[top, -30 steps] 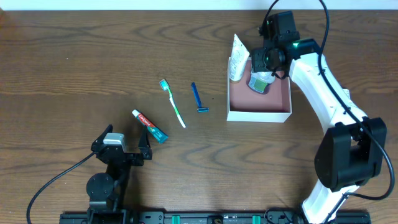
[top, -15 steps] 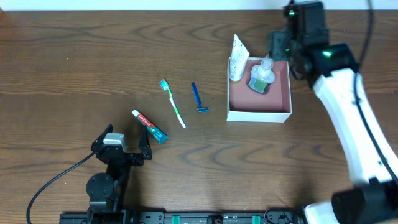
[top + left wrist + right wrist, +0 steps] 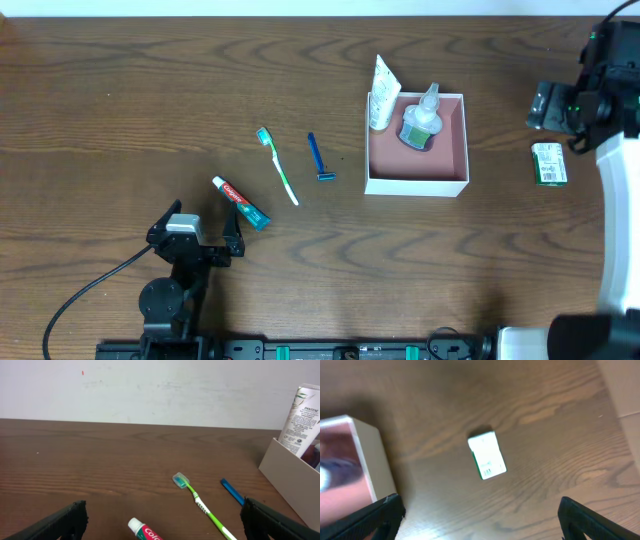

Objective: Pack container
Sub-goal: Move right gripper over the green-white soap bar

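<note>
The container point(image 3: 450, 160), a shallow white box with a pink inside, sits right of centre and holds a small clear bottle point(image 3: 421, 120) and a white tube point(image 3: 381, 92) leaning on its left wall. Its white wall shows in the right wrist view point(image 3: 367, 457) and the left wrist view point(image 3: 292, 477). A green toothbrush point(image 3: 278, 166), a blue razor point(image 3: 318, 157) and a toothpaste tube point(image 3: 240, 203) lie left of it. A green-and-white soap packet point(image 3: 548, 163) lies to its right. My right gripper point(image 3: 477, 522) is open and empty above the table near the packet point(image 3: 487, 455). My left gripper point(image 3: 162, 522) is open and empty by the toothpaste point(image 3: 145, 531).
The wooden table's far edge meets a white wall in the left wrist view point(image 3: 150, 385). The right arm point(image 3: 610, 150) reaches along the right edge. The left arm's base point(image 3: 175, 290) stands at the front left.
My right gripper has drawn away from over the container to the right, leaving the bottle inside, and now hovers near the soap packet. The left arm has not moved.
</note>
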